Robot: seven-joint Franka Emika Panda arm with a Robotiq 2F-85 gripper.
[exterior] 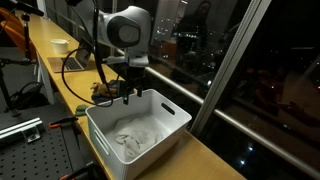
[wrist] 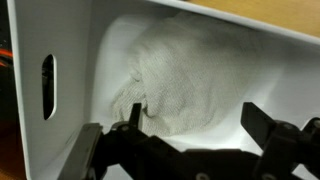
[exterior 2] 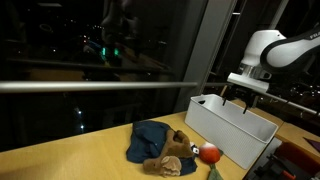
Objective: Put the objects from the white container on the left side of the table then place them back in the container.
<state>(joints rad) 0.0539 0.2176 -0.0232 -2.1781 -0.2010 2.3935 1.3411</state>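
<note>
Fingers (wrist: 135,118) are seen spread wide at the bottom of the wrist view, with nothing held between them. The gripper (wrist: 195,125) is poised over the bin (wrist: 75,60), in which a white cloth (wrist: 185,75) is crumpled. In an exterior view, a blue cloth (exterior 2: 150,140), a plush (exterior 2: 172,155) and a red ball (exterior 2: 210,153) are laid on the table (exterior 2: 60,160) beside the bin.
</note>
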